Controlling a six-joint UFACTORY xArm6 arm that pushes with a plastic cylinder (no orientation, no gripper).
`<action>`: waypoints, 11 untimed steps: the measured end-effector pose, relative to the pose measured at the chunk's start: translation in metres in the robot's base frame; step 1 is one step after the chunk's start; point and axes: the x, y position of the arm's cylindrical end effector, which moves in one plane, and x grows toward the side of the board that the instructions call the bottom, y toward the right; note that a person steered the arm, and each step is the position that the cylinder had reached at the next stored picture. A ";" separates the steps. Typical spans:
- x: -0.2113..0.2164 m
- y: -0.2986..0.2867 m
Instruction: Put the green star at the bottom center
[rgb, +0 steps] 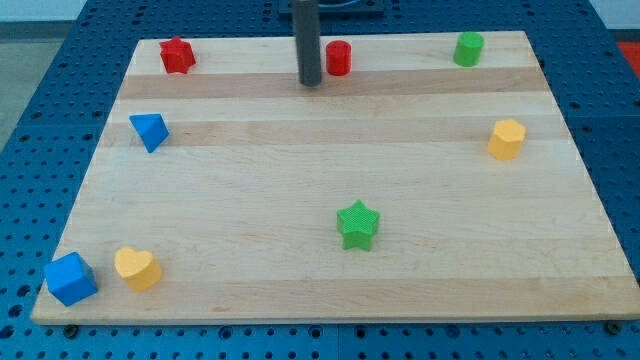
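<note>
Tip (310, 83): near top edge, just left of red cylinder (338, 58); plain rod, no fingers.
Green star (358, 224): lower middle, well apart from tip.

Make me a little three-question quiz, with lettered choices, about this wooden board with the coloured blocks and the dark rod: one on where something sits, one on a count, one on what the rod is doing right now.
1. Where is the green star-shaped block?
A. top left corner
B. lower middle, slightly toward the view's right
C. against the right edge

2. How many blocks lie on the wooden board?
A. six
B. eight
C. ten

3. Is my tip touching the green star?
A. yes, pressing on it
B. no, it is far off near the view's top
C. it is hidden

Answers: 1 B, since the star sits below centre; 2 B, counting two red, two blue, two yellow, two green; 3 B, as my tip stands beside the red cylinder.
</note>
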 end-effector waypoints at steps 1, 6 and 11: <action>0.035 0.015; 0.227 0.064; 0.249 0.018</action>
